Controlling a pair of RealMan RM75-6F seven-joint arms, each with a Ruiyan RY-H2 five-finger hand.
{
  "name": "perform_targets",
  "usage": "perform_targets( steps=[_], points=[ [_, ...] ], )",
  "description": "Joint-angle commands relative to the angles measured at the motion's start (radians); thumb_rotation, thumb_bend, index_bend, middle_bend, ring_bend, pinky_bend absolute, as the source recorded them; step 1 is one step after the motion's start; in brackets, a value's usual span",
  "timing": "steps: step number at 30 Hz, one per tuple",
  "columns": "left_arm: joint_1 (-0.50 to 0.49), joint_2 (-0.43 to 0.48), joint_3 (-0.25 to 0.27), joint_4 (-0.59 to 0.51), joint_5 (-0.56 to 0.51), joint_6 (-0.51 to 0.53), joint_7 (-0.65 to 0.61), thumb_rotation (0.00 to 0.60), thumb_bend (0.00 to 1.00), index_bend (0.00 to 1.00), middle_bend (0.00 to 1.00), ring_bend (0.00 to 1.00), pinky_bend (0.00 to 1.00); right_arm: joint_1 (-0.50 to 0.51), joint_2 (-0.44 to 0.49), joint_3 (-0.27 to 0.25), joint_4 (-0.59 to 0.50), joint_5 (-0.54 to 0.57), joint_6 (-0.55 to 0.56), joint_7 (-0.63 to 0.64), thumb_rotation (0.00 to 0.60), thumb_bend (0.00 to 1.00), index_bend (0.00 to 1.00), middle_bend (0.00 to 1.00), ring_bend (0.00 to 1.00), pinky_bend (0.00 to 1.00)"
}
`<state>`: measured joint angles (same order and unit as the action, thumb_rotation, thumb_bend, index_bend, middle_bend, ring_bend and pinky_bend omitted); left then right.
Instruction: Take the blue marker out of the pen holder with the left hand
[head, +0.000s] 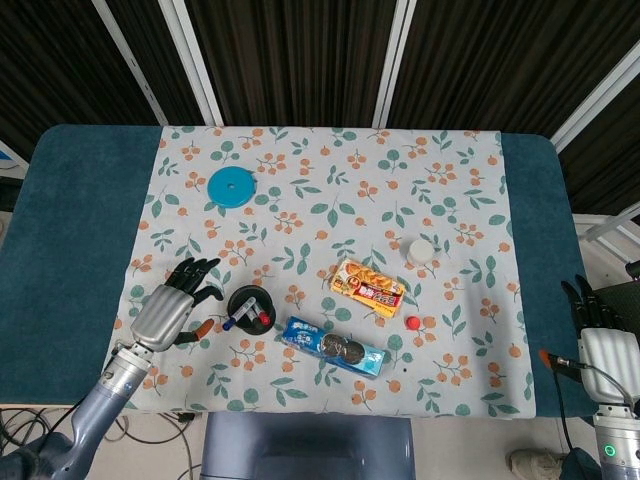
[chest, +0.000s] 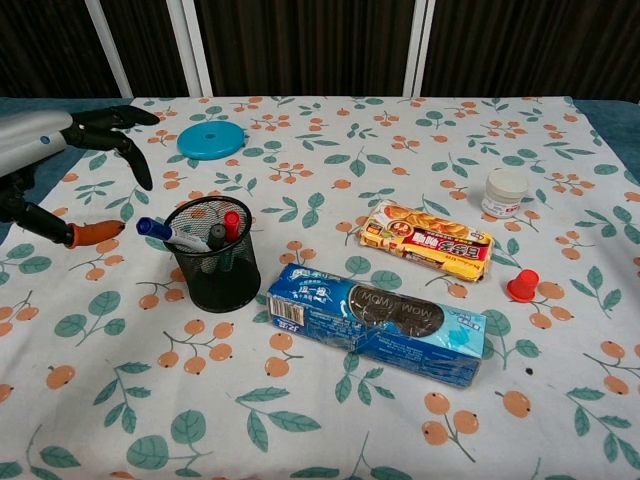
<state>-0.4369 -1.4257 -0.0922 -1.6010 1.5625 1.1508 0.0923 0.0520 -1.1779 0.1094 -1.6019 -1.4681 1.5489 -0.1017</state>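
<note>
- The blue marker stands tilted in the pen holder, its blue cap leaning out over the left rim; in the head view the blue marker shows as a pale barrel slanting down-left out of the pen holder.
- A red marker and a dark-capped pen stand in the same black mesh cup.
- The left hand hovers just left of the holder, fingers spread and holding nothing; its orange-tipped thumb points toward the marker's cap with a small gap between them. From above, the left hand sits beside the cup, over the floral cloth.
- The right hand rests off the table's right edge, fingers extended, nothing in it.
- A blue cookie pack lies just right of the holder.
- Behind it lies an orange snack pack, with a red cap and a white jar further right.
- A blue round lid lies well behind the holder.
</note>
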Motion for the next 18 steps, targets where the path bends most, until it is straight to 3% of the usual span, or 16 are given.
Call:
perform_targets(
  steps=[1, 18],
  points=[
    [-0.007, -0.01, 0.006, 0.007, 0.0, -0.003, -0.005, 0.6, 0.31, 0.41, 0.04, 0.0, 0.0, 0.0, 0.0, 0.0, 0.0, -0.001, 0.0, 0.0, 0.6, 0.12, 0.09, 0.03, 0.15, 0.24],
    [-0.04, -0.054, 0.025, 0.025, -0.013, -0.013, -0.004, 0.6, 0.31, 0.44, 0.05, 0.0, 0.0, 0.0, 0.001, 0.001, 0.0, 0.0, 0.0, 0.005, 0.6, 0.12, 0.09, 0.03, 0.15, 0.24]
  ],
)
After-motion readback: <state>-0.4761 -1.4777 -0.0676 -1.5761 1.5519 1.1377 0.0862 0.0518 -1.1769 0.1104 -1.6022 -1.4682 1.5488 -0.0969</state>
